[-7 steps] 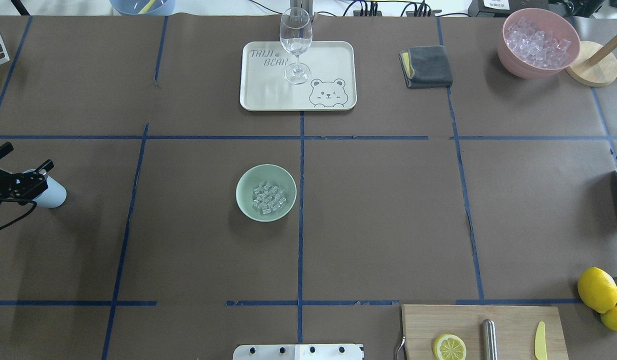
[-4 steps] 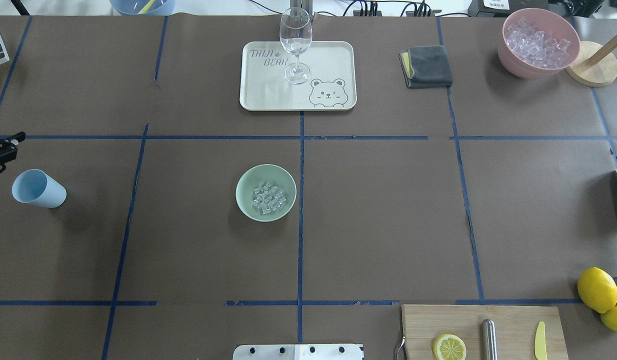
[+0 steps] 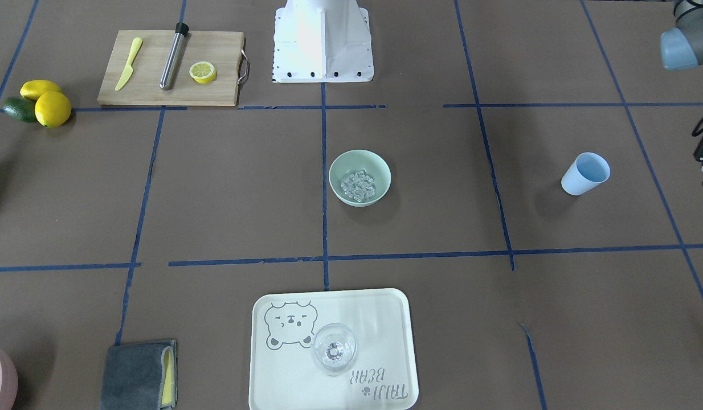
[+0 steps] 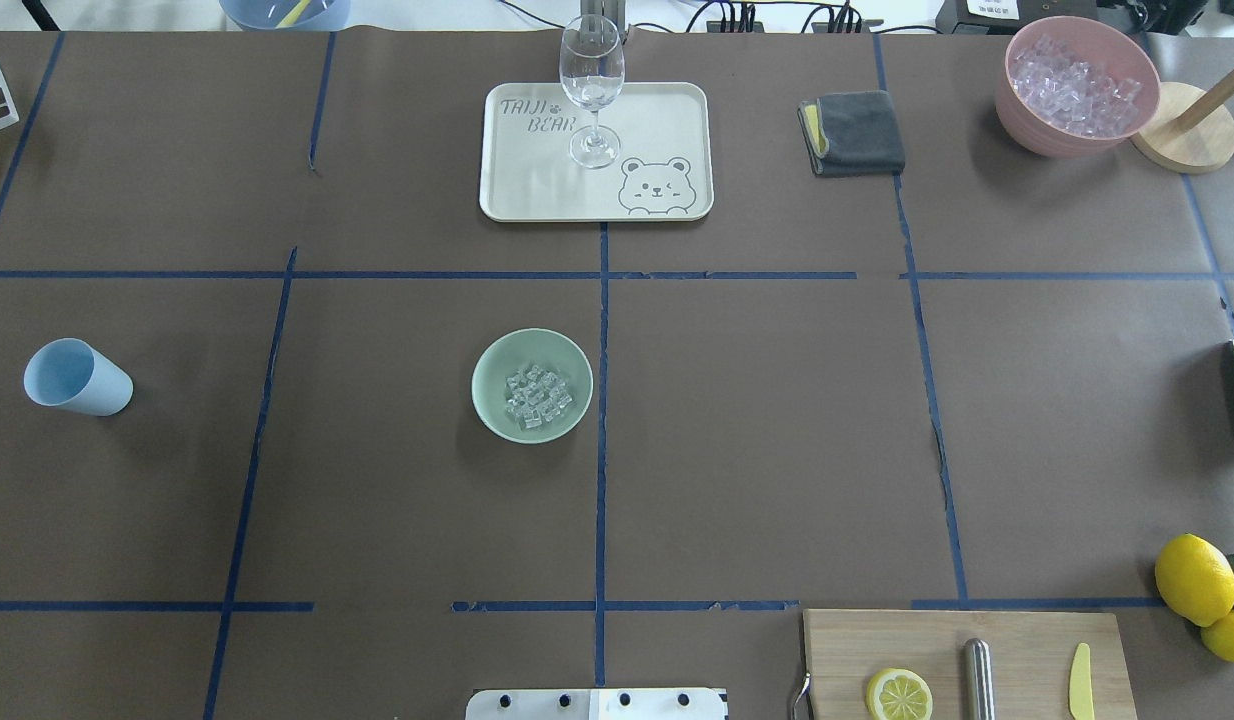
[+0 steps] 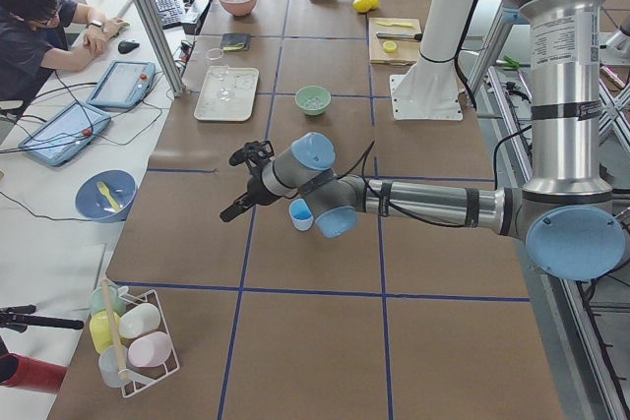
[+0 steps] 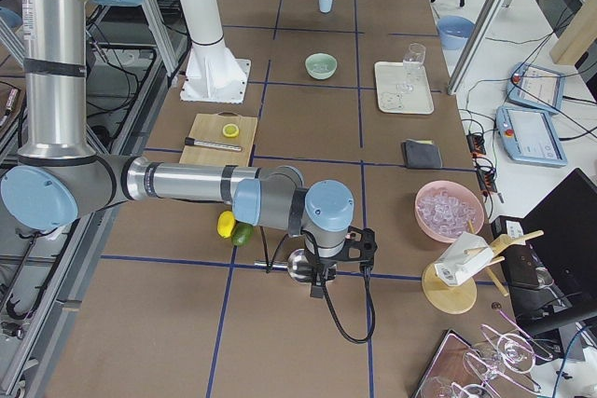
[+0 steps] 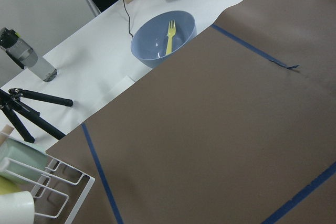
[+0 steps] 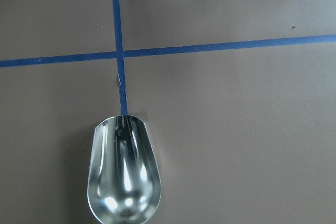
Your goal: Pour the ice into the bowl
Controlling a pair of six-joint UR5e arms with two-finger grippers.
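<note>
Counter centre: ice lies in the bowl; left end effector and right end effector, both open, should steer clear of the cup.

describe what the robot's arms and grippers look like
The left arm and right arm are silver-grey tubes with rounded pale blue joint caps. The left gripper and right gripper are black and two-fingered, each with a thin black cable looping near the wrist.
</note>
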